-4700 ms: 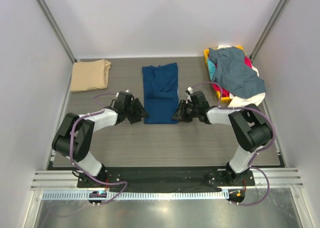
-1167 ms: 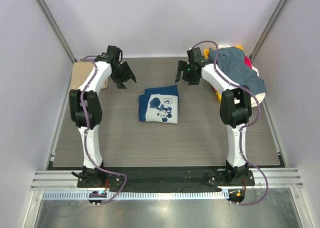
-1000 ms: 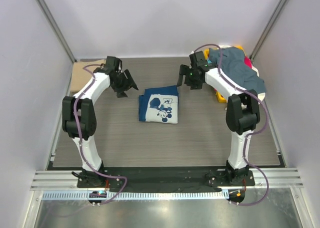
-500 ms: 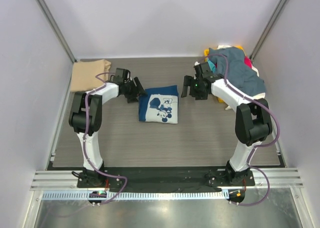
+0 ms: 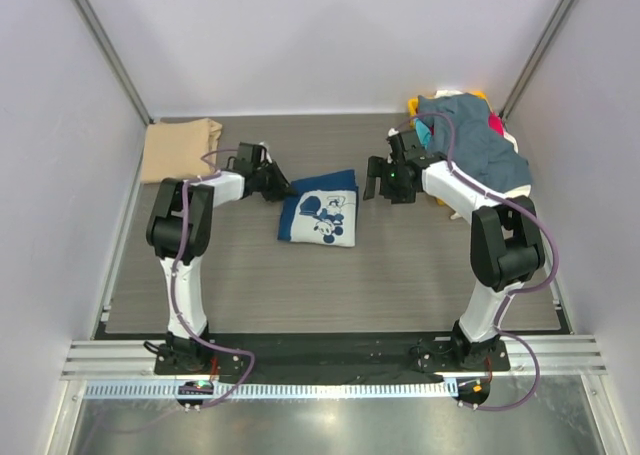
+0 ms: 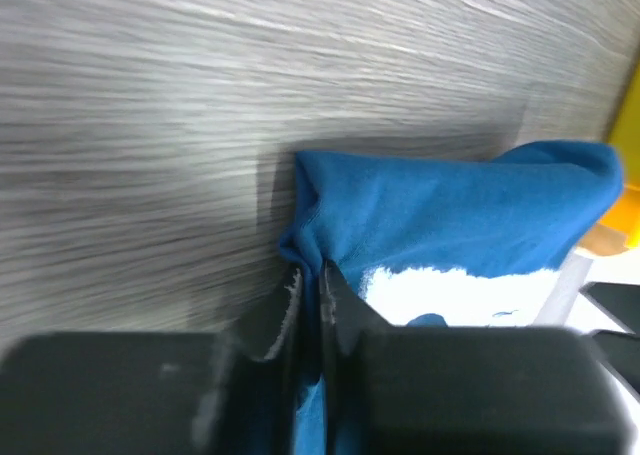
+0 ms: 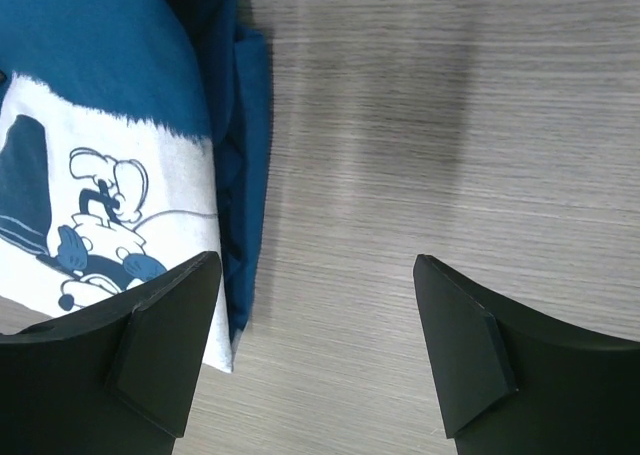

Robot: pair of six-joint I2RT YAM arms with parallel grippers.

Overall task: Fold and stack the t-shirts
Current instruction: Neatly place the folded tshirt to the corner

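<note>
Left wrist view: L jaws pinched together on the navy tee at its far-left corner, cloth bunched betw. the tips. Right wrist view: R jaws wide apart, nothing in them, hanging just right of the tee, both tips above bare worktop. Navy tee lies folded to a small square, cartoon print up, mid-worktop. Tan tee sits folded well to its left & further back. Heap of loose tees is well to its right, at the back. Step, as I read it: fold looks done, pickup for stacking under way w/ only one side gripped. Next prob. needs R jaws to drop & close on the right edge thru all layers. Then both lift level so the fold holds, and carry left onto the tan tee.
</note>
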